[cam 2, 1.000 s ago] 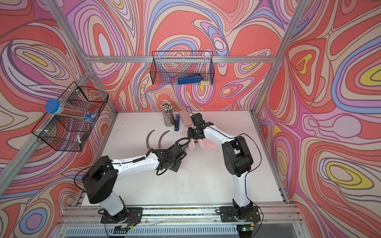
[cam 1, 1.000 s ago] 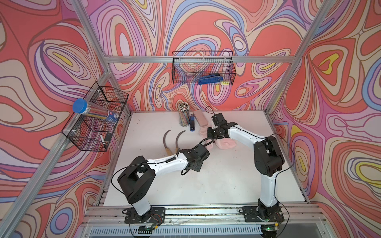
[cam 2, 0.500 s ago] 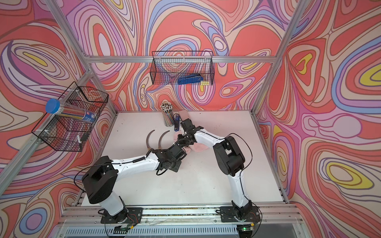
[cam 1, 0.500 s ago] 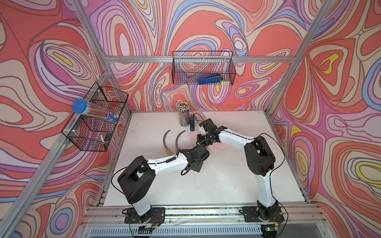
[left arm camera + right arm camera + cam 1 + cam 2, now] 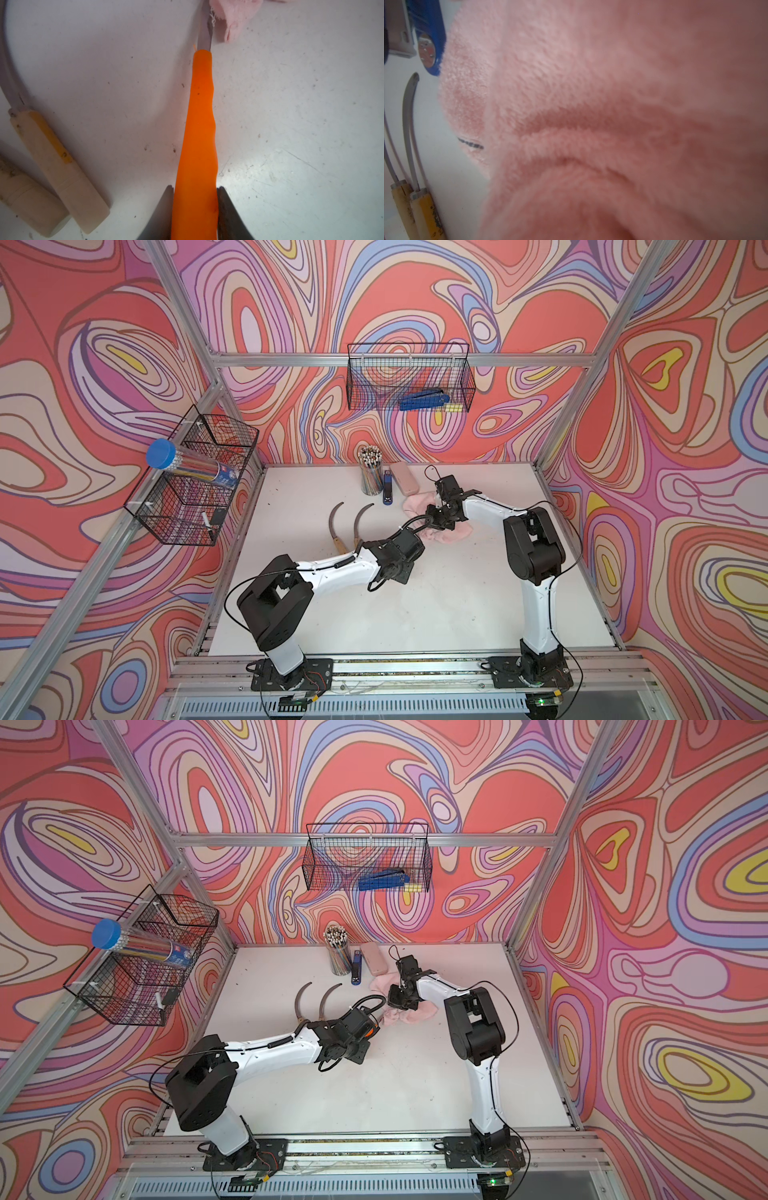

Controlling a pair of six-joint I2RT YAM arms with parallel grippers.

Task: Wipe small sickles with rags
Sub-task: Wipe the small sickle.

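left arm (image 5: 332,568) stretched out low and forward, left gripper (image 5: 195,189) clamped pretty tight on the orange sickle handle (image 5: 199,124), right arm (image 5: 490,510) folded at the elbow, wrist tipped down, right gripper (image 5: 434,517) pinched shut in the pink rag (image 5: 591,104)

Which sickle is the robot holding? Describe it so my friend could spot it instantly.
Look midway across the white table, where the two arms meet by the pink rag. The left gripper is shut on the sickle there. Unlike the two wooden-handled sickles lying beside it, its handle is bright orange.
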